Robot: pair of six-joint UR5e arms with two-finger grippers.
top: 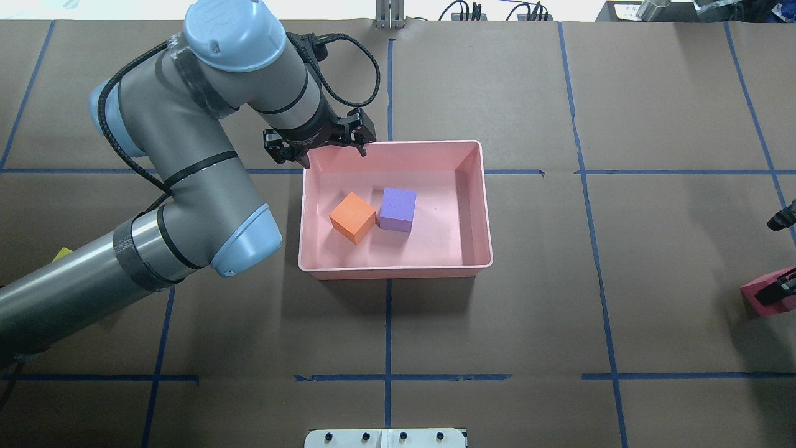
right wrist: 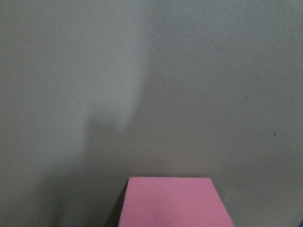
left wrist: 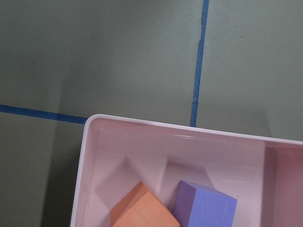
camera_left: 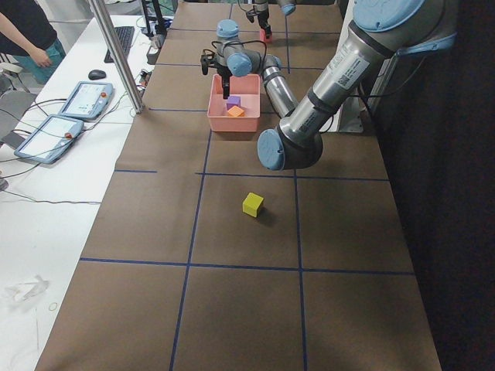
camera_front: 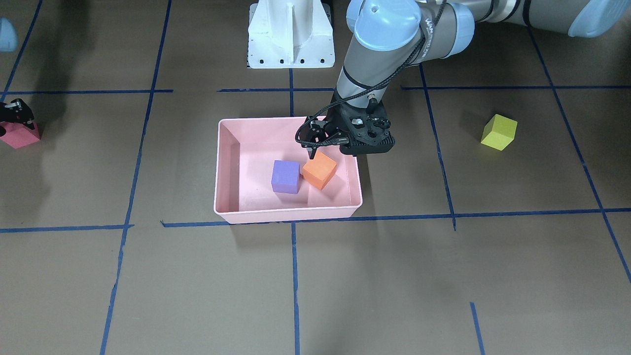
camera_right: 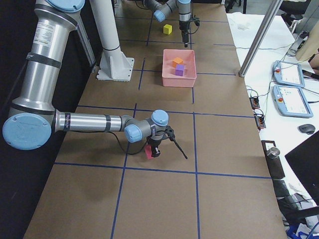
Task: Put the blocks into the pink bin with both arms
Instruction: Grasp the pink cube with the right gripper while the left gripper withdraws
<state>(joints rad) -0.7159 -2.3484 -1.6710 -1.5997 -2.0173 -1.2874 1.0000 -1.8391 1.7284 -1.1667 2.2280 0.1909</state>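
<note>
The pink bin [top: 398,272] stands mid-table and holds the orange block [top: 352,217] and the purple block [top: 398,209], side by side. My left gripper [top: 334,158] hovers open and empty over the bin's far-left corner, above and beyond the orange block. The yellow-green block [camera_front: 499,131] lies on the table on my left side, clear of the bin. The red block [camera_front: 20,135] is at the table's right end with my right gripper [camera_front: 15,114] directly over it. Its fingers are not yet closed on the block.
The white pedestal base [camera_front: 291,34] stands on the near side of the bin. Blue tape lines [camera_front: 294,276] grid the brown table cover. My left arm's elbow [top: 242,239] hangs over the table to the left of the bin.
</note>
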